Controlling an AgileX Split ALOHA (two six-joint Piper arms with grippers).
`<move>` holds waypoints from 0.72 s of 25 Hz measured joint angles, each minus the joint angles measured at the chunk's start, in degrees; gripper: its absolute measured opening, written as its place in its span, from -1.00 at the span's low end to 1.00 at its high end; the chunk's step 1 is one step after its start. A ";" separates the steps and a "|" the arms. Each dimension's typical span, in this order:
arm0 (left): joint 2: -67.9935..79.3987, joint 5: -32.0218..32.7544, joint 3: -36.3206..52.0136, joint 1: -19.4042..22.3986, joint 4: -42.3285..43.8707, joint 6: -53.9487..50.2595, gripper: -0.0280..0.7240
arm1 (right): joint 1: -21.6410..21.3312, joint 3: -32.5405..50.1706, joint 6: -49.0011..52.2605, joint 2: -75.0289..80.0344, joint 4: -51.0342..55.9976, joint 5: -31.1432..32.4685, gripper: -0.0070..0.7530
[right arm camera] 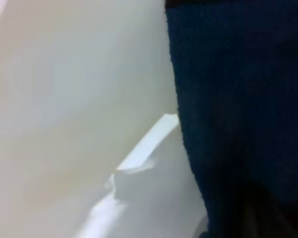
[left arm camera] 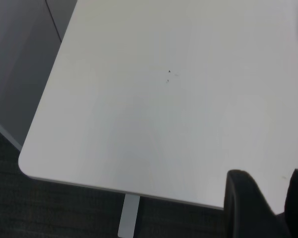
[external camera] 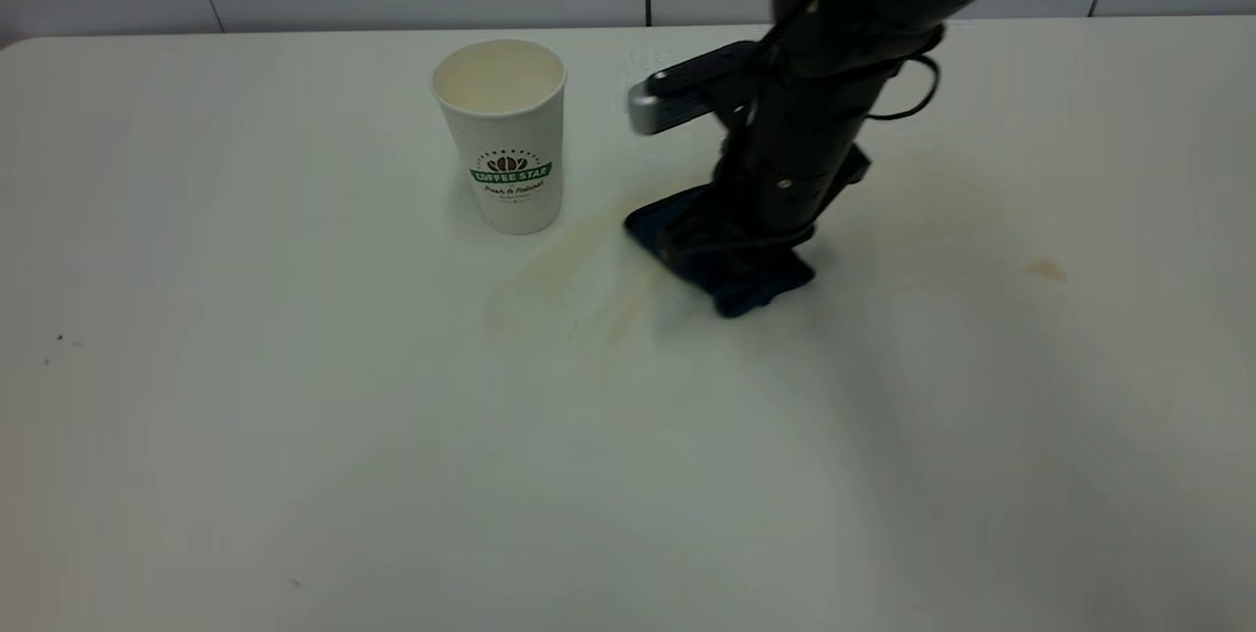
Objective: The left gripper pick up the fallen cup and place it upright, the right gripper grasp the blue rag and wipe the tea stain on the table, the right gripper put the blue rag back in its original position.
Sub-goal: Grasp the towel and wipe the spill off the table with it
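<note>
Exterior view: right pincer (external camera: pixel 731 254) pressed down on blue rag (external camera: pixel 721 264) mid-counter (external camera: pixel 294 436), clamped on it, at the edge of the tea stain (external camera: pixel 569 293). Cup (external camera: pixel 503 133) upright toward the far edge, just beside the stain. Left wrist view: left pincer (left arm camera: pixel 275 198) near a rounded counter corner, fingers (left arm camera: pixel 243 198) apart, holding nothing.

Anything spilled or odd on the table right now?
Yes. A pale tan tea stain smears the white table beside the upright white paper cup. The right gripper presses a dark navy rag at its edge. A second tan blotch sits further right.
</note>
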 joint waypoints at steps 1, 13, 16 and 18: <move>0.00 0.00 0.00 0.00 0.00 0.00 -0.29 | 2.06 0.00 0.00 0.00 0.00 0.13 -0.83; 0.00 0.04 0.00 0.00 0.00 0.00 -0.29 | 14.39 -0.03 0.00 0.00 0.89 0.86 -0.82; 0.00 0.04 0.00 0.00 0.00 0.00 -0.29 | 12.49 -1.69 0.00 0.31 1.42 2.80 -0.82; 0.00 0.04 0.00 0.00 0.00 0.00 -0.29 | 10.11 -3.39 0.00 0.80 1.35 3.96 -0.82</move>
